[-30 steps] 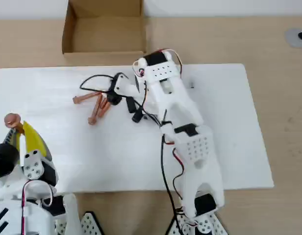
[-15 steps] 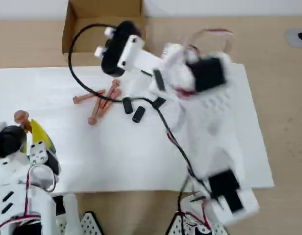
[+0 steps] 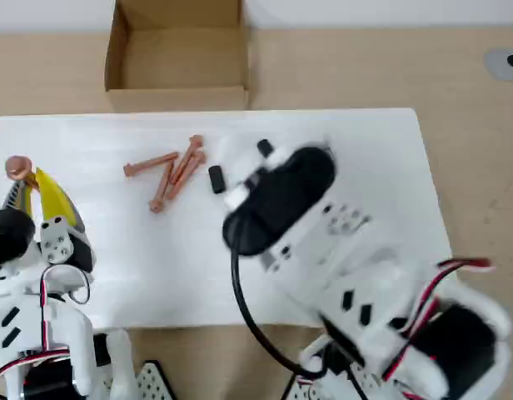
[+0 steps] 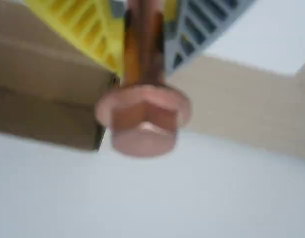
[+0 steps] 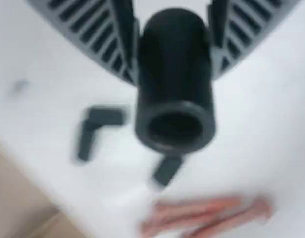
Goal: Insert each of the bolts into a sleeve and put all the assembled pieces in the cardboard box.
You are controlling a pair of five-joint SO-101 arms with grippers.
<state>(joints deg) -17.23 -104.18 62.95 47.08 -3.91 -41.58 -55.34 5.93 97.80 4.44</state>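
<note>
Two grippers, both loaded; one recent move to record. Change: a second ago the right arm (image 3: 348,250) lay stretched across the middle of the white sheet (image 3: 390,167) with its tip among the sleeves. Half a second ago it was swung up toward the cardboard box (image 3: 177,54). It is now drawn back to the lower right of the high view. The left arm (image 3: 40,275) has barely shifted and has kept its bolt raised at the left edge throughout. Meaning, as a judgement: a sleeve has been picked up, so both halves of one assembly are off the table. Mating them looks like the step at hand, with boxing to follow. Right gripper (image 5: 175,74): jaws closed partway, clamped on either side of a black sleeve (image 5: 175,99) whose open bore faces its wrist camera. Left gripper (image 4: 145,29): the yellow and grey fingers pinch the shank of a copper bolt (image 4: 142,116), its flanged hex head sticking out beyond the fingertips; in the high view that head shows at far left (image 3: 20,167). Remaining stock: loose bolts (image 3: 173,171), four as far as can be counted, clustered left of the sheet's centre. Loose sleeves (image 3: 216,179) lie just right of them. The box stands open at upper left, beyond the sheet's far edge.
</note>
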